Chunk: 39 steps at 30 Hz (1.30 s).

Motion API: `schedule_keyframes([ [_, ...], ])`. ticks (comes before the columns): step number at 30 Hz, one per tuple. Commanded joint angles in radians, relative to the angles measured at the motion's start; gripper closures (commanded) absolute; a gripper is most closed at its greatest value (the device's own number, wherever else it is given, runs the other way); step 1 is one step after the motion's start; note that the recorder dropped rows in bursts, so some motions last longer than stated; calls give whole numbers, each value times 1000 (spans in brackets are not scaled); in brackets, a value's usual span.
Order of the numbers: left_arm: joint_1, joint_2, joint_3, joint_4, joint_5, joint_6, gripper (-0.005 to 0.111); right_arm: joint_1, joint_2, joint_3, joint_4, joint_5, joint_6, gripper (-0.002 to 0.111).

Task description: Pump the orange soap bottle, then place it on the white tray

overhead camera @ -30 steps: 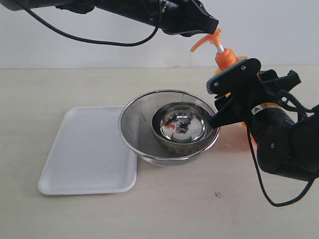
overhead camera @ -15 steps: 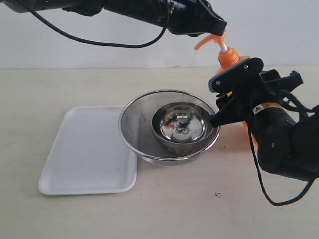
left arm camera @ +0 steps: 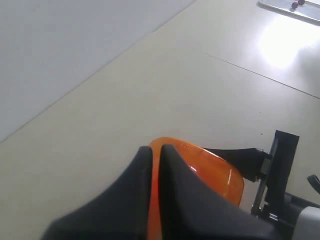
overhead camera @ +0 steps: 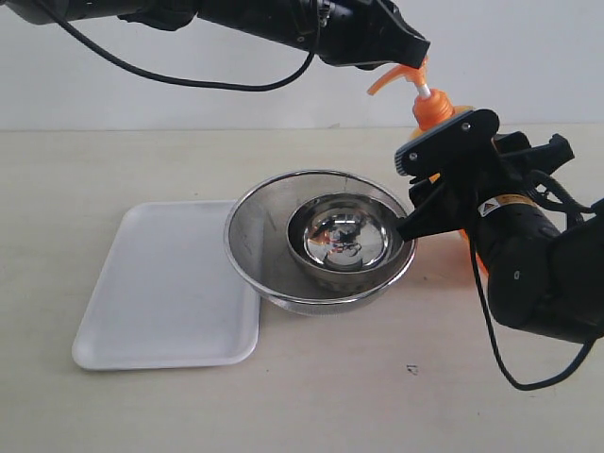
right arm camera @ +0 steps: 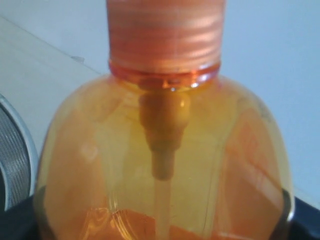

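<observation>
so yeah, the orange soap bottle (overhead camera: 432,109) leans to the left at the worktop's (overhead camera: 330,396) right end, clamped by the right hand (overhead camera: 448,142), pump head (overhead camera: 401,74) directly under the left hand (overhead camera: 411,47) (pinched shut), but a press straight down wouldn't run along its long axis, white tray (overhead camera: 160,283) way off left.

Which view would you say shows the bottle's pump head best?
The exterior view: the pump head shows in profile, spout and white stem, just under the left gripper. The left wrist view gives only an orange patch behind dark fingers; the right wrist view shows shoulder and collar of the bottle, not the head.
</observation>
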Motion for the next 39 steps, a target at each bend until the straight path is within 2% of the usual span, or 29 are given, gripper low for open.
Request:
schedule_keyframes([
  [1, -34, 55, 26, 51, 130, 7, 102, 10, -5, -4, -91, 40, 32, 108],
  [15, -58, 89, 26, 70, 157, -5, 102, 10, -5, -4, -93, 40, 32, 108],
  [39, -58, 90, 26, 72, 181, -5, 102, 10, -5, -4, -110, 40, 42, 108],
])
